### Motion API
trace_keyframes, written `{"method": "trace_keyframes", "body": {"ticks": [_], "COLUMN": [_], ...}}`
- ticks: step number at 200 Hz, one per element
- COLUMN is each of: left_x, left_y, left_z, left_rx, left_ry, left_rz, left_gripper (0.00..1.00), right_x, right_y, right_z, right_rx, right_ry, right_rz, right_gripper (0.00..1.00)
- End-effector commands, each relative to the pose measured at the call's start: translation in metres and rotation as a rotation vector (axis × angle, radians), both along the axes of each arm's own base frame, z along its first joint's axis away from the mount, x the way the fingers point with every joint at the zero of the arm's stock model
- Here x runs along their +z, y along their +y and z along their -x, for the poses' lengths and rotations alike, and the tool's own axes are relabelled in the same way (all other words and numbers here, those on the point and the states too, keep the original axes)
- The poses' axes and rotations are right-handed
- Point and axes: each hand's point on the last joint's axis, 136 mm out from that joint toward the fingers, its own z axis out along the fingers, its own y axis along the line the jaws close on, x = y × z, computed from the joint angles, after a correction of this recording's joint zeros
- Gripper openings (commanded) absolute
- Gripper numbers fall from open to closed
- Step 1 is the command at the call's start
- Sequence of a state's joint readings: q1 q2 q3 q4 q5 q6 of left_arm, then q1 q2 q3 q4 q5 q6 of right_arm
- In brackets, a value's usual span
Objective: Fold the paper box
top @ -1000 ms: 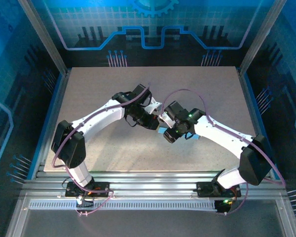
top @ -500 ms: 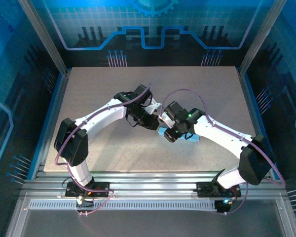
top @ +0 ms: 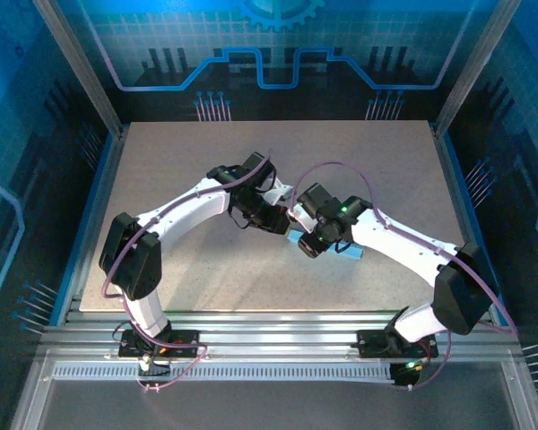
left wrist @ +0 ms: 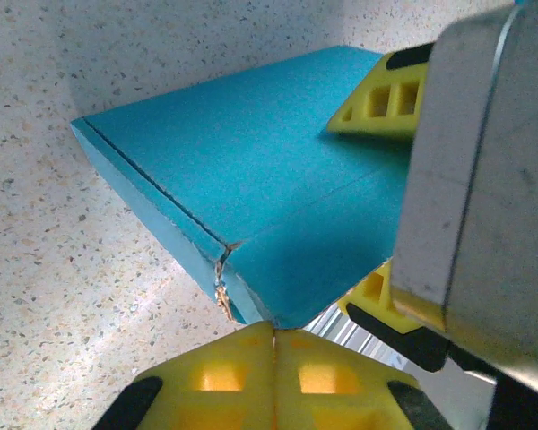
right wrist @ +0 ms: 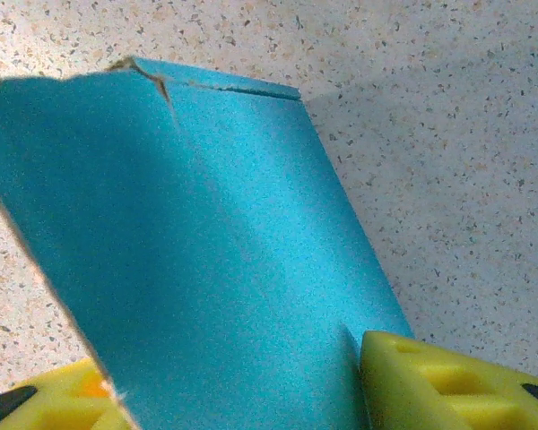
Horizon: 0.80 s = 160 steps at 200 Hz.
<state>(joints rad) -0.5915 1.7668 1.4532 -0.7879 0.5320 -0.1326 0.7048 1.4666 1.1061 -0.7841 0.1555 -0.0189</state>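
The paper box (left wrist: 251, 179) sat slightly right of the middle of the table (top: 161, 179), between the two wrists. It was a flat blue slab with one long side wall standing and a creased end panel bent downward. Where that crease met the wall the card had split a little, leaving a torn corner (left wrist: 221, 273).

The left fingers (left wrist: 206, 385) were clenched pad to pad just under the tip of the bent panel. Whether a sliver of card was nipped between them could not be told. The right fingers (left wrist: 377, 103) straddled the box at the side away from the tear, one lying on the top face and one beneath it. Whether they truly clamped it could not be told either.

The step looked like seating that end panel. Doing it well probably meant the right fingers holding the body steady and flat while the left ones pushed the panel squarely along its own crease. A sideways pull at the split could lengthen the tear.

Room was tight only between the two wrists, which stood nearly touching over the box. Bare table lay open on every side, its edges and the frame posts (top: 81, 72) well apart from the work.
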Motion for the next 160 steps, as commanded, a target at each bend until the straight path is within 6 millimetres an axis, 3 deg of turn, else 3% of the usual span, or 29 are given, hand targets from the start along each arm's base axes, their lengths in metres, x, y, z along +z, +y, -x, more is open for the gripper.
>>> {"method": "trace_keyframes", "body": {"ticks": [1, 18, 79, 107, 160], "left_x": [0.009, 0.009, 0.040, 0.050, 0.040], "left_y": [0.000, 0.002, 0.009, 0.009, 0.003], "left_z": [-0.003, -0.003, -0.007, -0.016, -0.024], "left_rx": [0.007, 0.006, -0.014, -0.008, -0.058], "left_ry": [0.007, -0.012, -0.200, -0.272, -0.308], "left_rz": [0.011, 0.003, 0.041, 0.044, 0.042], "left_gripper": [0.12, 0.17, 0.40, 0.43, 0.43], "right_x": [0.010, 0.011, 0.014, 0.014, 0.009], "right_y": [0.006, 0.006, 0.012, 0.014, 0.013], "right_z": [-0.007, -0.007, -0.004, -0.002, -0.003], "right_rx": [-0.001, -0.001, 0.019, 0.029, 0.025], "right_ry": [-0.014, -0.010, 0.041, 0.064, 0.077], "right_rz": [-0.038, -0.043, -0.096, -0.109, -0.095], "right_gripper": [0.48, 0.46, 0.43, 0.43, 0.39]}}
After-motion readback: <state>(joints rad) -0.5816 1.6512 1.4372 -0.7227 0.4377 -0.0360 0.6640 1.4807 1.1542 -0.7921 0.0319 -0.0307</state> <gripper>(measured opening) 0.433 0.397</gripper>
